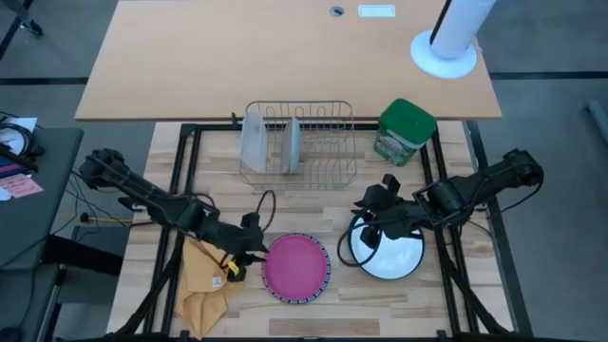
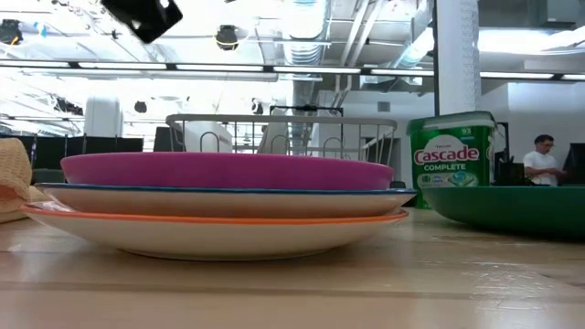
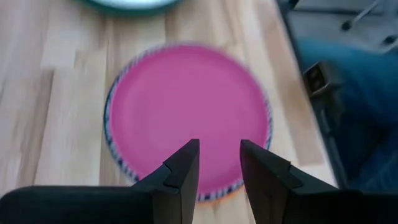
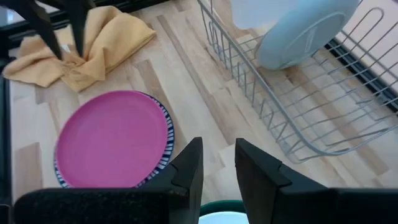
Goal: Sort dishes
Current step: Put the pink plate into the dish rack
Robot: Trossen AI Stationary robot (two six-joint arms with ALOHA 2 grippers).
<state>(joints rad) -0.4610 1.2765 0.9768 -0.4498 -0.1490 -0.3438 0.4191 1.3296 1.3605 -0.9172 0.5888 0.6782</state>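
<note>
A stack of small plates (image 1: 296,268) lies flat on the table, the magenta one (image 3: 186,106) on top, a blue-rimmed one and an orange-rimmed one (image 2: 219,219) under it. My left gripper (image 1: 249,251) hangs open and empty at the stack's left edge, above the table (image 3: 219,162). A large white plate with a dark green rim (image 1: 394,255) lies to the right. My right gripper (image 1: 367,231) is open and empty above its left rim (image 4: 217,206). A pale grey plate (image 1: 294,142) stands on edge in the wire rack (image 1: 323,161).
A frosted container (image 1: 256,141) stands in the rack's left end. A green canister (image 1: 407,131) stands right of the rack. A crumpled yellow cloth (image 1: 203,280) lies left of the stack, under my left arm. A person (image 2: 541,157) sits far behind the table.
</note>
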